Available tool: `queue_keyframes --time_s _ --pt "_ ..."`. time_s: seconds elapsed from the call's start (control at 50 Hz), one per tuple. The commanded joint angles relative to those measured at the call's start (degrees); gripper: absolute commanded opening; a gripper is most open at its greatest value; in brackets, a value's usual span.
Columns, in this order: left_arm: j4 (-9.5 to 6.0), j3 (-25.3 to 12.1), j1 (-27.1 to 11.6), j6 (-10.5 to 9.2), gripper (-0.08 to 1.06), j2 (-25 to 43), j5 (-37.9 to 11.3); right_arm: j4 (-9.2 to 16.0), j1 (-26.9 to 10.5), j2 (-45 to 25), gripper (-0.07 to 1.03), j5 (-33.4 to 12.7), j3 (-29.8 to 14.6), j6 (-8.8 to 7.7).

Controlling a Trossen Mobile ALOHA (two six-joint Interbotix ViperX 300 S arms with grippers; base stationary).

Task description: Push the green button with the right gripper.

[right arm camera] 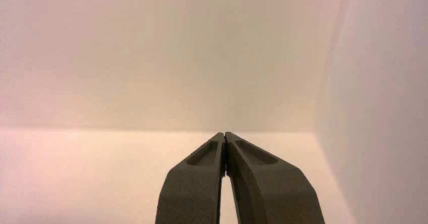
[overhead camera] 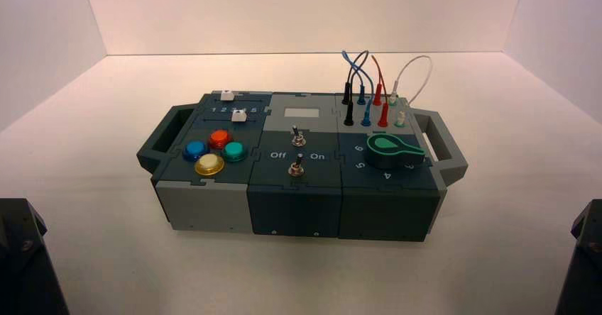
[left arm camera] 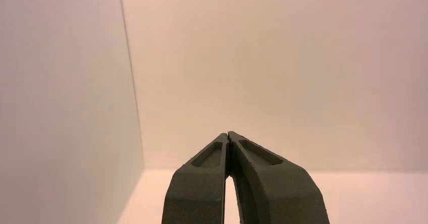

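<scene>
Lettering you can read on box (overhead camera: pixel 206 208): "Off" and "On" flanking toggles (overhead camera: pixel 298 139); digits 3 to 6 around green knob (overhead camera: pixel 394 151).

Right gripper (right arm camera: pixel 224 133): fingertips pressed together, holding nothing, touching nothing, facing bare wall.

Left gripper (left arm camera: pixel 228 133): same, tips together, parked.

Green button (overhead camera: pixel 235 151): teal dome in four-button cluster at box's left end, at 3 o'clock of cluster; red at 12, blue at 9, yellow at 6.

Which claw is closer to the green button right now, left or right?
Left, slightly. The green button sits on the box's left part. The left claw is parked at the near left corner, the right claw at the near right corner, both shut.
</scene>
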State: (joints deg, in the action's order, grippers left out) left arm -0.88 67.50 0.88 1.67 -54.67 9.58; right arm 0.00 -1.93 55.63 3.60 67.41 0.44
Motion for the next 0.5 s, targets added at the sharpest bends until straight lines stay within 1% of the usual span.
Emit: queue_keyframes --time_s 0.02,0.04,0.16,0.32,0.34,0.44,0.48,0.5 --pt "0.0 -3.69 -3.34 0.26 -0.03 2.9 -4.92 -0.09 -3.87 -1.93 -0.02 -4.48 -3.43 -0.18" --pt "0.0 -4.04 -3.96 0.26 -0.03 3.43 -5.89 -0.18 -4.83 -2.64 -0.02 -5.54 -3.78 -0.26" --pt "0.0 -6.06 -6.77 0.26 -0.03 6.24 -11.51 -0.18 -7.65 -5.1 -0.02 -8.53 -5.1 -0.18" --pt "0.0 -8.26 -10.99 0.26 -0.03 9.32 -20.83 0.09 -12.92 -9.14 -0.02 -13.54 -6.94 -0.09" --pt "0.0 -8.53 -12.04 0.26 -0.03 10.02 -23.03 0.09 -14.77 -10.2 -0.02 -14.68 -7.56 -0.09" --pt "-0.09 -9.4 -15.47 0.26 -0.03 10.37 -29.27 0.26 -20.48 -12.74 -0.02 -17.05 -8.88 0.0" --pt "-0.09 -9.58 -17.23 0.26 -0.03 10.28 -31.55 0.44 -22.68 -13.89 -0.02 -17.93 -9.32 0.09" --pt "-0.18 -9.67 -17.49 0.26 -0.03 10.2 -31.99 0.53 -23.2 -14.15 -0.02 -18.11 -9.49 0.09"
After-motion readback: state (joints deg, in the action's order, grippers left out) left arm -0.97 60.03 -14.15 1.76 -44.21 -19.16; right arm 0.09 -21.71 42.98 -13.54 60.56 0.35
